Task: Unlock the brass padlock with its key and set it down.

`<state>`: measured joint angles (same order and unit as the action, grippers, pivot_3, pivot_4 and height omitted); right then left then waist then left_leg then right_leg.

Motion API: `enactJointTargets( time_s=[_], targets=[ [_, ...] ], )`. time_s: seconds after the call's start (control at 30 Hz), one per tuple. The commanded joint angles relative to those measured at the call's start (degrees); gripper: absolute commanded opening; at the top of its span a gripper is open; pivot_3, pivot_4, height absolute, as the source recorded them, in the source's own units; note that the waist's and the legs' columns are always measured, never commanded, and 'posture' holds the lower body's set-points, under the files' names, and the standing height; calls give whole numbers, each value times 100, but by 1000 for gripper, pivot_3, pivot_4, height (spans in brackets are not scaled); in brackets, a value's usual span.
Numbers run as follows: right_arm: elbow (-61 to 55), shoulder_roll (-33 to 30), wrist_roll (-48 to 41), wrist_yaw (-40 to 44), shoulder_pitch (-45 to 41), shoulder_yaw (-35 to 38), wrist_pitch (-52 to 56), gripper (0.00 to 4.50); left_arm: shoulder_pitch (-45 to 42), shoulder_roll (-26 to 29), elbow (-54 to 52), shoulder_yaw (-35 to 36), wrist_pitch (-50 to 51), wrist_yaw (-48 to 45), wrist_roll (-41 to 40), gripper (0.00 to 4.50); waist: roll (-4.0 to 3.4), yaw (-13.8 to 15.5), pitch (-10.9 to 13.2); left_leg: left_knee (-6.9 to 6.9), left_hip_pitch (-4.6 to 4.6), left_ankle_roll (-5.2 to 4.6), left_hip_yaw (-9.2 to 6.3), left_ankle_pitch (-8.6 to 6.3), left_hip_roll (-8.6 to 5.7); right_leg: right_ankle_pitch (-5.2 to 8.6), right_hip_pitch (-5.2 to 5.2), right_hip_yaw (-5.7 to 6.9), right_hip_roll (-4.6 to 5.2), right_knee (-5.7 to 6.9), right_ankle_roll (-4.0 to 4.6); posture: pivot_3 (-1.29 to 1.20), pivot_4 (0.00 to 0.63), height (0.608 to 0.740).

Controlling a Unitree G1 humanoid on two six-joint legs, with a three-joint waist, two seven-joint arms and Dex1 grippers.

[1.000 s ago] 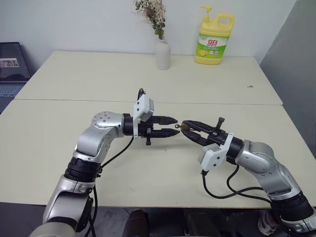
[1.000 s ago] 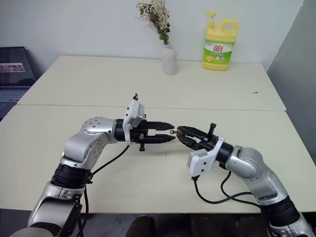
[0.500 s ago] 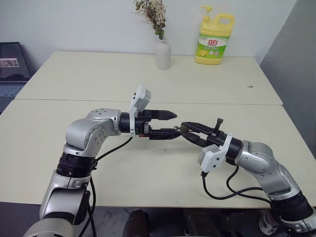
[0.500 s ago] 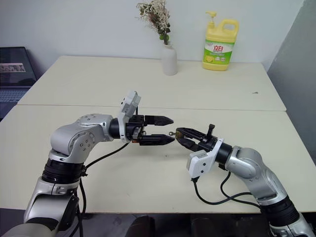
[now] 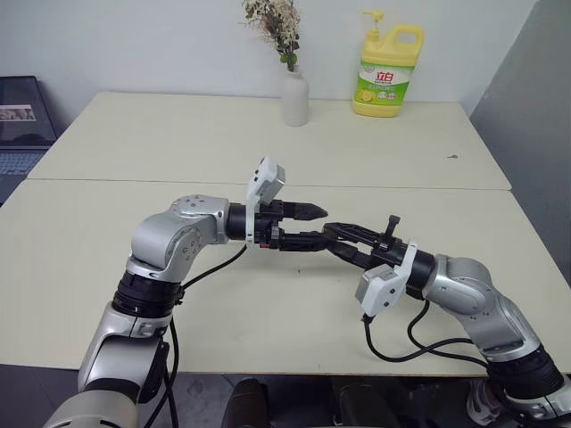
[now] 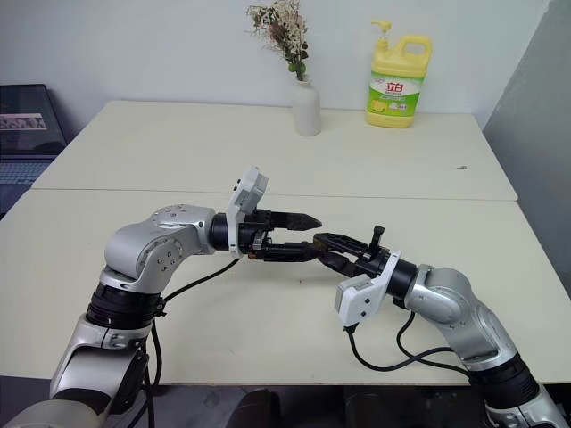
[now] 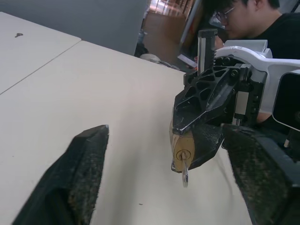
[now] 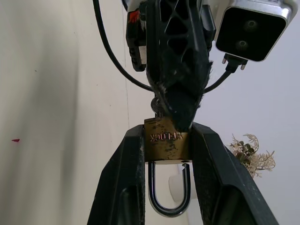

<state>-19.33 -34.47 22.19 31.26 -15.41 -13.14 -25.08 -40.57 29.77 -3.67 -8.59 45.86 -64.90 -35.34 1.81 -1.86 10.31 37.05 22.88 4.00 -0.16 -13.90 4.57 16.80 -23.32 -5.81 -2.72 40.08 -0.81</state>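
The small rectangular brass padlock (image 8: pixel 166 145) hangs above the cream bench (image 5: pixel 268 303), clamped in the right gripper's (image 8: pixel 165 150) jaws. A tiny silvery key (image 7: pixel 184 174) sits in its keyhole. The left gripper's (image 7: pixel 176 187) jaws stand apart either side of the padlock.

A white vase (image 5: pixel 295 98) with dried flowers and a yellow detergent bottle (image 5: pixel 387 64) stand at top centre; a person (image 7: pixel 253 23) is upper right in the left wrist view.

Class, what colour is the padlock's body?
Golden brass padlock; the right wrist view shows it best.
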Motion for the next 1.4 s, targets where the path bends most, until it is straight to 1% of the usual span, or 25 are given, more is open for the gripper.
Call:
enactJointTargets(
  time_s=[0.03, 0.27, 0.3, 0.57, 0.63, 0.7, 0.8, 0.87, 1.03, 1.1, 1.17, 1.27, 1.37, 1.4],
  targets=[
    [-188, 34, -114, -1, -123, 30, -105, 933, -128, 1, -52, -49, -46, -152, -12, 2588, 0, -1, 0, 0, 0, 0, 0, 0, 0, 0, 0, 0, 0, 0, 0, 0, 150, 740],
    [-184, 60, -112, -8, -139, 16, -135, 933, -126, -15, -6, -97, -99, -224, 65, 310, 0, 0, 0, 0, 0, 0, 0, 0, 0, 0, 0, 0, 0, 0, 0, 0, 150, 740],
    [-187, 65, -111, -8, -140, 12, -132, 933, -122, -17, -3, -110, -119, -233, 84, 167, 0, 0, 0, 0, 0, 0, 0, 0, 0, 0, 0, 0, 0, 0, 0, 0, 150, 740],
    [-254, 55, -168, 165, -83, -14, 102, 933, -58, -50, -6, -125, -229, -240, 161, 170, 0, 0, 0, 0, 0, 0, 0, 0, 0, 0, 0, 0, 0, 0, 0, 0, 150, 740],
    [-281, 62, -220, 160, -76, 85, 204, 1687, -50, -60, -13, -117, -228, -237, 161, 170, 0, 0, 0, 0, 0, 0, 0, 0, 0, 0, 0, 0, 0, 0, 0, 0, 150, 740],
    [-296, -8, -264, 222, -48, 202, 380, 2317, -32, -63, -11, -104, -250, -229, 168, 170, 0, 0, 0, 0, 0, 0, 0, 0, 0, 0, 0, 0, 0, 0, 0, 0, 150, 740],
    [-280, -323, -526, 476, 79, 479, 618, 3384, -31, -73, 74, -45, -343, -152, 235, 170, 0, 6, 0, 0, 1, 0, 0, 0, -1, 0, 0, -1, 0, 0, 0, 0, 150, 740],
    [-331, -550, -786, 647, 227, 662, 716, 3397, -48, -96, 156, 1, -417, -62, 299, 170, 0, 11, 0, 1, 2, 0, 1, 0, -1, 0, 1, -1, 1, -2, 0, 0, 150, 740],
    [-617, -861, -1391, 939, 707, 920, 762, 3397, -47, -94, 270, 15, -544, -55, 373, 170, 0, 10, 0, 0, 0, -1, 0, 0, -2, 0, 2, 1, 1, -2, 0, 0, 150, 740],
    [-852, -864, -1792, 1058, 793, 951, 823, 3018, -16, -57, 260, -12, -582, -127, 393, 170, 0, -4, 0, -1, 0, -1, -2, 0, -1, 1, 3, 2, 0, -2, 0, 0, 150, 740],
    [-962, -836, -2012, 1115, 743, 952, 868, 2455, 3, -31, 243, -40, -594, -200, 394, 170, -1, -25, 0, 0, -2, -1, -1, 0, -1, 0, 2, -2, 0, 0, -1, 0, 150, 740],
    [-1024, -699, -2297, 1152, 514, 862, 1126, 1401, 7, -24, 226, -71, -597, -271, 382, 170, -1, -22, 0, 0, -5, -1, -3, 0, -1, 0, 5, 0, -1, 1, -3, 0, 150, 740],
    [-994, -614, -2492, 1243, 365, 755, 1293, 236, -5, -10, 189, -75, -574, -343, 364, 170, 0, -4, 0, 2, -4, -1, -4, 0, -2, 0, 5, 1, -1, 2, -5, 0, 150, 740],
    [-976, -600, -2535, 1271, 333, 741, 1331, 9, -1, 3, 174, -74, -566, -364, 357, 170, -1, 1, 0, 2, -4, -1, -4, 0, -2, 0, 6, 1, -1, 1, -4, 0, 150, 740]
  ],
)
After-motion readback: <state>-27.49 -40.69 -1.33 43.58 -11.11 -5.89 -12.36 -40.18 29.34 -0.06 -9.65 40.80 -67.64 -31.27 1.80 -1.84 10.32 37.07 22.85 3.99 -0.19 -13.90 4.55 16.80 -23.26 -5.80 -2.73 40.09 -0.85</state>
